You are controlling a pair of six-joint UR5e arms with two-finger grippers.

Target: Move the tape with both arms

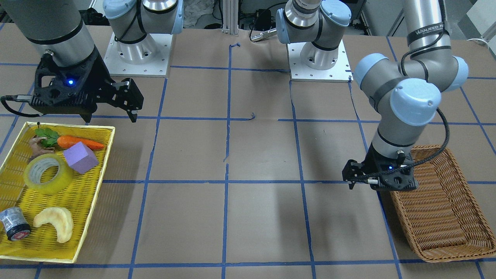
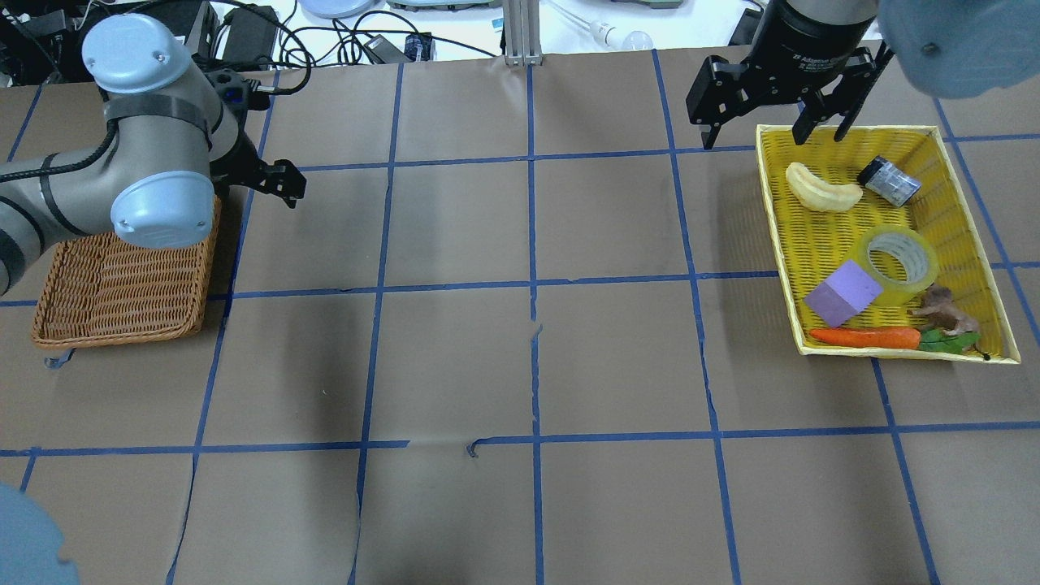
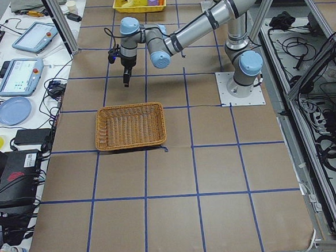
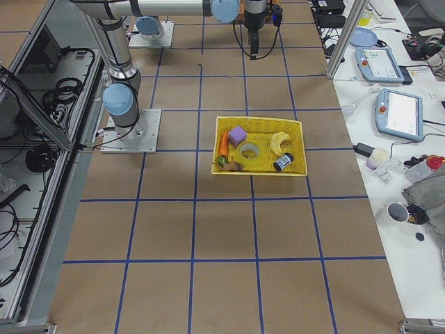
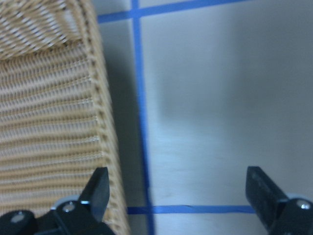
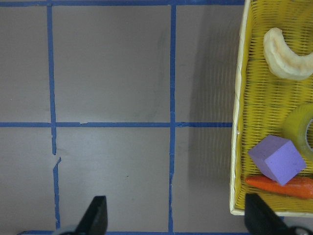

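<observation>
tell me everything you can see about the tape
The tape is a wide roll of translucent yellow film around a pale grey-white core. It lies flat with its hole facing up, in the yellow tray. It sits close against a purple block, seemingly touching it. Nothing grips it.

From overhead, we are finding the wicker basket (image 2: 122, 284) sitting at the table's (image 2: 528, 366) 9 o'clock and the tray (image 2: 955, 219) at 3 o'clock, well apart. In the tray, the tape (image 2: 899, 264) is lying near the middle. The foam cube (image 2: 842, 292) is sitting just beside it at 8 o'clock, the carrot (image 2: 865, 337) at 7, the animal figurine (image 2: 942, 309) at 5, the can (image 2: 890, 180) at 12 and the crescent piece (image 2: 822, 191) at 10. The left gripper (image 2: 288, 187) is hanging at the basket's 2 o'clock, the right gripper (image 2: 772, 130) at the tray's 11.
</observation>
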